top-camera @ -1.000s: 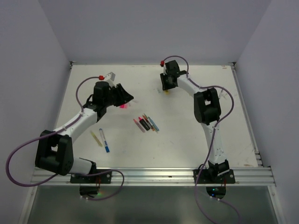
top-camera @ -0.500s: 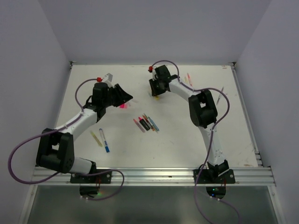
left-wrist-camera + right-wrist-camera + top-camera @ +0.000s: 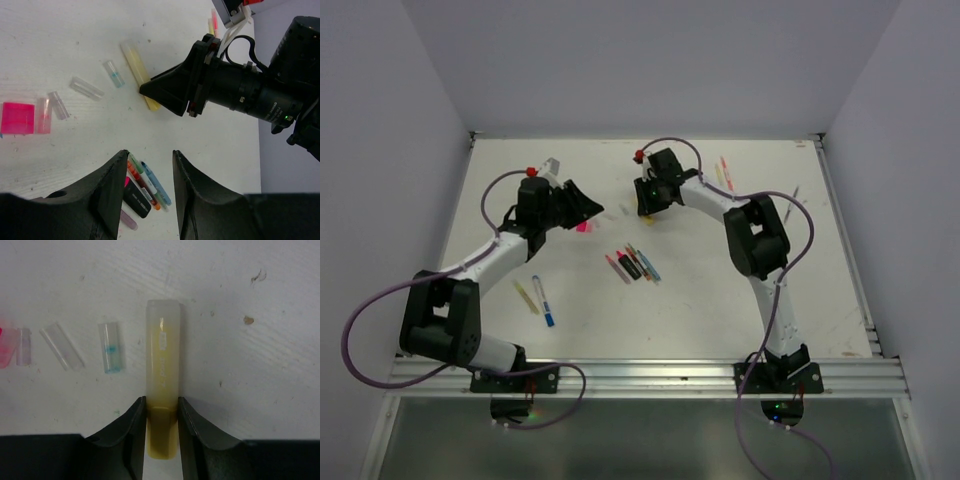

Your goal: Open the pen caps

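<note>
Seen from above, a white table carried both arms, each reaching into its far half. My right gripper was closed on a yellow highlighter. Its two black fingers pressed against either side of the darker yellow end, and the paler, translucent length stuck out past the tips. I could not tell whether the highlighter lay on the table or hung just above it. My left gripper stood partly open with nothing between its fingers, hovering just left of the right one and facing it.

The loose pen caps lay in a rough row on the table to the left of the highlighter, between the two grippers. A blue-tinted cap lay closest to the highlighter, and a clear cap came next. Then came a pale cap, near a bright pink cap at the left end.

The other pens lay side by side in a tight bundle at mid-table, nearer than both grippers, in pink, orange, black and blue. A yellow pen and a blue pen lay together at the near left, beside the left arm. A few thin pens lay at the far right, just beyond the right arm.
</note>
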`<state>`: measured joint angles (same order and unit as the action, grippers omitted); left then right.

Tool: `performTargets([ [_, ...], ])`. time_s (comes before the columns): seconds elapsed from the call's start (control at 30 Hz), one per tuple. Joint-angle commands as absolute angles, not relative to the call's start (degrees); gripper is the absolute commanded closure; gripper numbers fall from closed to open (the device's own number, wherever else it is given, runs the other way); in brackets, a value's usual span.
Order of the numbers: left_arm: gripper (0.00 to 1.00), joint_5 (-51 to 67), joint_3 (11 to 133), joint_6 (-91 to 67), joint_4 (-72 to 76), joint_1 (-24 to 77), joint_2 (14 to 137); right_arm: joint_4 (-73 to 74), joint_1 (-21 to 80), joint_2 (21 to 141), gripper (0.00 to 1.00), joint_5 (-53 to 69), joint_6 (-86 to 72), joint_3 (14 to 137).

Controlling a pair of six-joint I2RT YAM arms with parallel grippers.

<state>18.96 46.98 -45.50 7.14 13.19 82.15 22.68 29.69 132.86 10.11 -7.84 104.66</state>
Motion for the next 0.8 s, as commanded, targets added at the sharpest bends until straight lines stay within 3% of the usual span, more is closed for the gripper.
performTargets([
  [0.0,0.55,20.5,47.1,-45.7,10.5,12.8,83.3,22.0,30.1,128.1,0.86,9.6,-11.0,99.4],
  [0.3,0.54,28.2,48.2,-46.3,15.9,12.8,88.1,15.7,30.1,115.8,0.86,8.7,-14.8,87.9],
  [0.57,0.51,31.2,48.4,-45.2,19.1,13.6,89.8,17.7,30.1,112.8,0.86,10.7,-18.4,86.0],
  [0.77,0.50,32.2,48.8,-40.4,19.9,16.1,91.3,15.1,30.0,110.7,0.94,12.8,-27.9,84.2],
])
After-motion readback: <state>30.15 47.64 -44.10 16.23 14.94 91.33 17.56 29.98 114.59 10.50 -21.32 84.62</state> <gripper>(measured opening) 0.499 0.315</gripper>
